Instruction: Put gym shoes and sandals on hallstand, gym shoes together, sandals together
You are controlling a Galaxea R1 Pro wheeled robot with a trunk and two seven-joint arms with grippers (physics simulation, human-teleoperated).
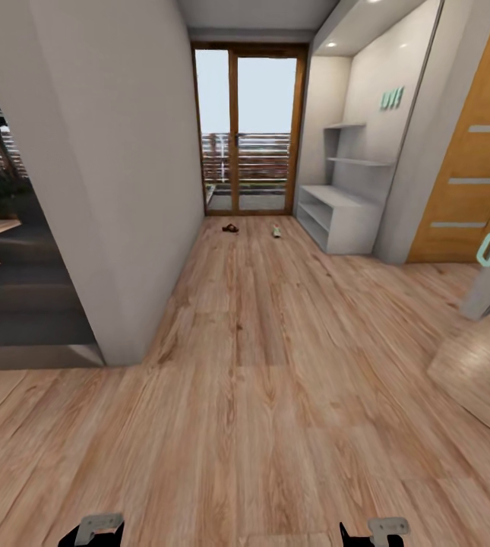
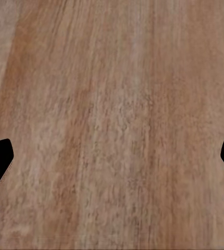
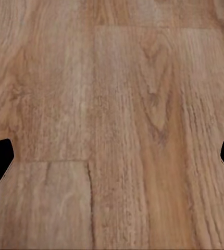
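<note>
You're looking down the corridor floor point(image 1: 275, 365) toward a glass door point(image 1: 248, 129). A dark sandal point(image 1: 230, 228) and a pale gym shoe point(image 1: 276, 231) lie on the planks just before the door, apart from each other. A grey rack point(image 1: 339, 216) with teal letters point(image 1: 391, 98) above it stands to their right; a wooden door point(image 1: 472, 152) is nearer on that side. Your left gripper point(image 2: 112, 161) and right gripper point(image 3: 112, 161) both hang over bare planks, fingers spread wide, holding nothing.
</note>
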